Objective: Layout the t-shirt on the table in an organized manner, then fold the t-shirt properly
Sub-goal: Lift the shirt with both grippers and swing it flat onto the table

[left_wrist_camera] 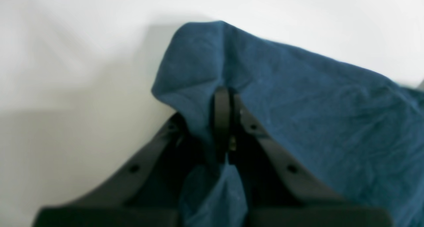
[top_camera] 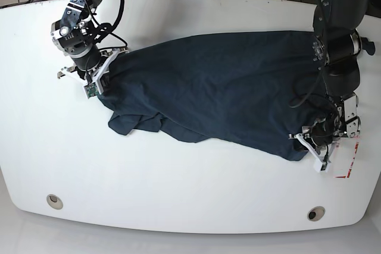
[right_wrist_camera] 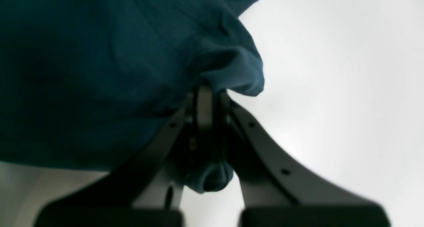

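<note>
Base view: high overhead, looking down on the whole table (top_camera: pixel 178 200), both arms and the t-shirt (top_camera: pixel 220 93). Left wrist view: close behind the left gripper (left_wrist_camera: pixel 227 97), facing along its fingers at cloth and tabletop. Right wrist view: likewise behind the right gripper (right_wrist_camera: pixel 208 94). All three share the t-shirt.
</note>
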`<state>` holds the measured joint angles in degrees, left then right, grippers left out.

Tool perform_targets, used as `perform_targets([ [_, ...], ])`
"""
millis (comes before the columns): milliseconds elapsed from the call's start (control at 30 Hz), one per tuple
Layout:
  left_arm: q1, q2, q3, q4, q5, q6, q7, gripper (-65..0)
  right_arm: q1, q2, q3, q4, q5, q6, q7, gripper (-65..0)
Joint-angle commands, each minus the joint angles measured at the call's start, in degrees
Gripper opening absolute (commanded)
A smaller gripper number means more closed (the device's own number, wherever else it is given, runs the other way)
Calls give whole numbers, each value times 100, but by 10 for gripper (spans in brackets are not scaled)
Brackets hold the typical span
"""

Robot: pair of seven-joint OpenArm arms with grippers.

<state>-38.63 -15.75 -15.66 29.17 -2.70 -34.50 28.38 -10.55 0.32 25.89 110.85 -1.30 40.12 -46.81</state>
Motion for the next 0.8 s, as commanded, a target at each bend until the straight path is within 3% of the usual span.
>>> perform_targets([
  [0, -176, -118, -135, 692, -104, -150, 234, -650, 74, 43, 9, 348, 38, -12, 105, -650],
  [133, 87, -205, -408, 1712, -104, -550, 797, -650, 74, 43, -9, 515, 29, -12, 96, -650],
  [433, 580, -223, -1005, 4015, -104, -550, 2010, -650, 321, 78, 9, 515, 20, -12, 96, -650],
  [767, 545, -214, -1032, 6125, -104, -550, 2863, -650, 1622, 395, 9, 489, -6, -12, 96, -650],
])
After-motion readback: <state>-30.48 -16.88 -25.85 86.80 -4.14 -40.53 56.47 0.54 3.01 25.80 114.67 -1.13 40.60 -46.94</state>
